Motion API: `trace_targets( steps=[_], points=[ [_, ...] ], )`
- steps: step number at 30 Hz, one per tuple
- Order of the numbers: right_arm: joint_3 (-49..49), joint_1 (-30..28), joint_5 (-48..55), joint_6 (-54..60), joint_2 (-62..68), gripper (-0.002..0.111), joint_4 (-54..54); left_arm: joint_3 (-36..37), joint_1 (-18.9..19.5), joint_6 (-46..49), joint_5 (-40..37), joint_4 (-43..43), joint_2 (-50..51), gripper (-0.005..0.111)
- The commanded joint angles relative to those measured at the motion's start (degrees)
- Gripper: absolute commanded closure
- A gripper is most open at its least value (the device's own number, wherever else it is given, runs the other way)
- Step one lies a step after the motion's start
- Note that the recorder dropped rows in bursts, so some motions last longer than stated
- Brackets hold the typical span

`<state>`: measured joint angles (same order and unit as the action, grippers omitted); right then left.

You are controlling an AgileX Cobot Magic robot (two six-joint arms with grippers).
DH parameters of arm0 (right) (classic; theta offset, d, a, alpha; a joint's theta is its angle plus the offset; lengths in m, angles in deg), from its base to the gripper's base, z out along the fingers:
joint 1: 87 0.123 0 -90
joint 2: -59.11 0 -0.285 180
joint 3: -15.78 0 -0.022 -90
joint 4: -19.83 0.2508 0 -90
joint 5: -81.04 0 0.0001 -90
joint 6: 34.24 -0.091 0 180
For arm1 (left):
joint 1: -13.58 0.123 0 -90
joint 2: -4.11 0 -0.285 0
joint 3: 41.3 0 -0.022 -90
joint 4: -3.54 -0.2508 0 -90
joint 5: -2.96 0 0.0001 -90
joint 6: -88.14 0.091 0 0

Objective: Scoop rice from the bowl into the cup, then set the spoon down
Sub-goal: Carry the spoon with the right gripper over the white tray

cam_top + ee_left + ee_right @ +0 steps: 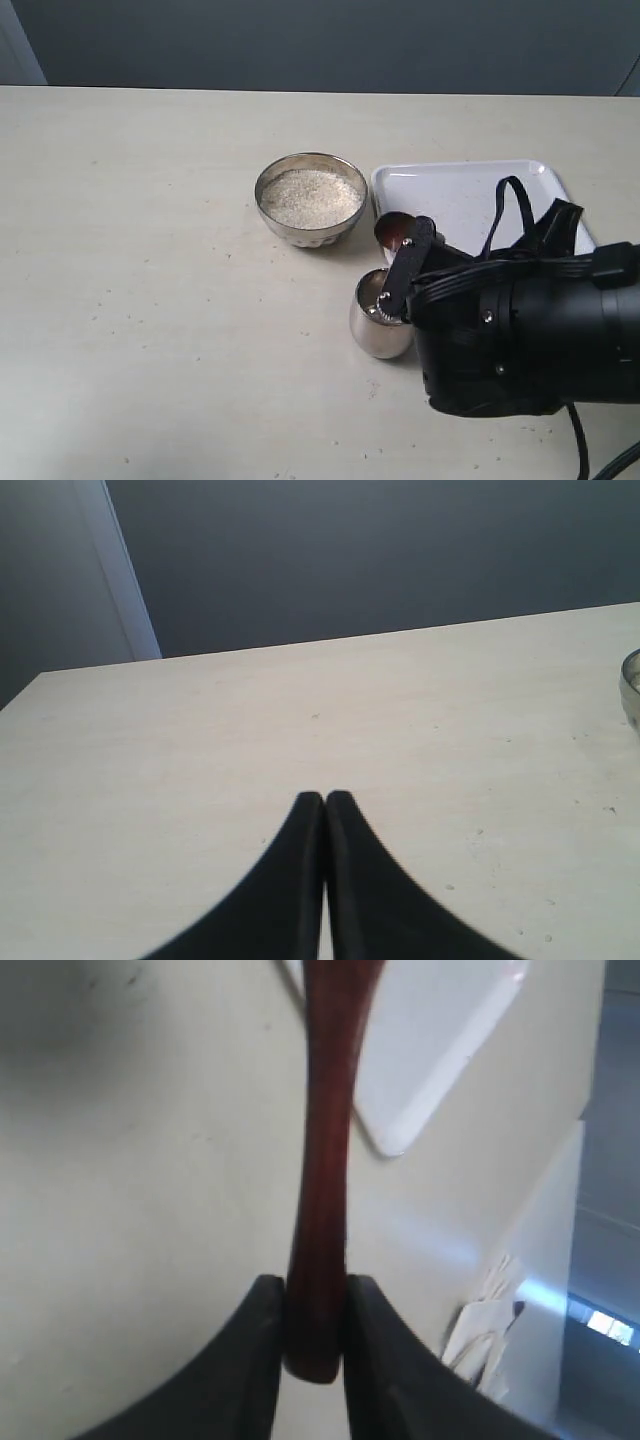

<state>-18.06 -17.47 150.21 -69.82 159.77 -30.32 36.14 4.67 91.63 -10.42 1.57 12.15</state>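
The silver bowl (310,199) stands mid-table, filled with pale rice (310,196). The steel cup (378,322) stands in front of it to the right, partly covered by my right arm. My right gripper (410,262) is shut on the reddish-brown spoon (392,231); the spoon's oval head hangs between the bowl and the cup, beside the tray's corner. In the right wrist view the spoon's handle (322,1190) is pinched between the fingers of the right gripper (314,1290). My left gripper (324,802) is shut, holding nothing, over bare table; the bowl's rim (631,685) shows at that view's edge.
A white rectangular tray (470,200) lies to the right of the bowl, behind my right arm. My right arm's black body (530,340) and its cables fill the front right corner. The beige table (130,260) stretches left; a dark wall stands behind it.
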Motion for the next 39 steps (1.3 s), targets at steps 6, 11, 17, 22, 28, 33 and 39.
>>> trace_targets(
  steps=[6,11,17,22,28,33,39],
  points=[
    [-0.07,0.17,0.8,-8.12,-0.58,0.109,-13.97,-0.23,-0.32,-0.37,0.08,-0.28,-0.25,0.106],
    [-0.07,-1.15,0.8,-9.46,-0.58,0.109,-2.96,-0.23,-0.32,-0.37,0.08,-0.28,-0.25,0.106],
    [4.7,-9.44,0.8,-4.48,-0.58,0.109,6.88,-0.23,-0.32,-0.37,0.08,-0.28,-0.25,0.106],
    [13.28,-23.41,-0.63,7.24,-0.58,0.109,20.97,-0.23,-0.32,-0.37,0.08,-0.28,-0.25,0.106],
    [20.35,-39.58,-5.93,18.93,0.67,0.109,34.19,-0.23,-0.32,-0.37,0.08,-0.28,-0.25,0.106],
    [23.27,-49.81,-8.48,27.53,4.2,0.109,46.34,-0.23,-0.32,-0.37,0.08,-0.28,-0.25,0.106],
    [23.48,-52.84,-9.59,37.1,10.75,0.109,56.69,-0.23,-0.32,-0.37,0.08,-0.28,-0.25,0.106]
  ],
)
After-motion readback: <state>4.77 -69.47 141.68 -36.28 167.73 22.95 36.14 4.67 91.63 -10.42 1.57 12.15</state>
